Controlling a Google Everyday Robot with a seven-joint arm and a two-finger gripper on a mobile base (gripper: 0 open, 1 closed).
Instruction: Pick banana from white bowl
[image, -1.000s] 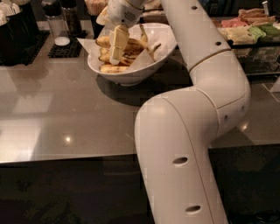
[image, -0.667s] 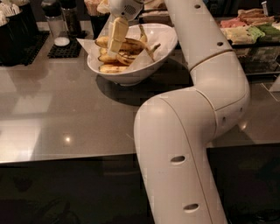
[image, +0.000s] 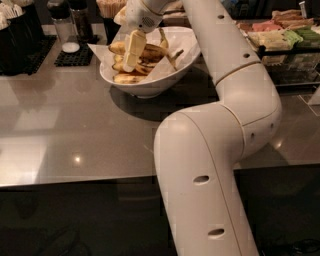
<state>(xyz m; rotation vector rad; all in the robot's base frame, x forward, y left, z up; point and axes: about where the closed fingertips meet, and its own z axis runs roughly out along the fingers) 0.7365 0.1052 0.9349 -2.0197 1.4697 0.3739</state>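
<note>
The white bowl (image: 172, 75) stands on the grey counter, lined with white paper and holding several brown-spotted bananas. The longest banana (image: 152, 50) lies across the top of the pile, with its stem towards the right. My gripper (image: 130, 62) points down into the left half of the bowl, right in front of that banana's left part and over the shorter bananas (image: 127, 77). The spot where it meets the fruit is hidden. My white arm reaches over the bowl from the right.
The dark cups and shakers (image: 70, 20) stand on a black mat behind the bowl at the left. A tray of packaged food (image: 280, 35) sits at the right rear. The grey counter (image: 65, 130) runs forward to its front edge.
My gripper has shifted a little to the left and stayed low in the bowl. The long banana still lies as before across the pile.
</note>
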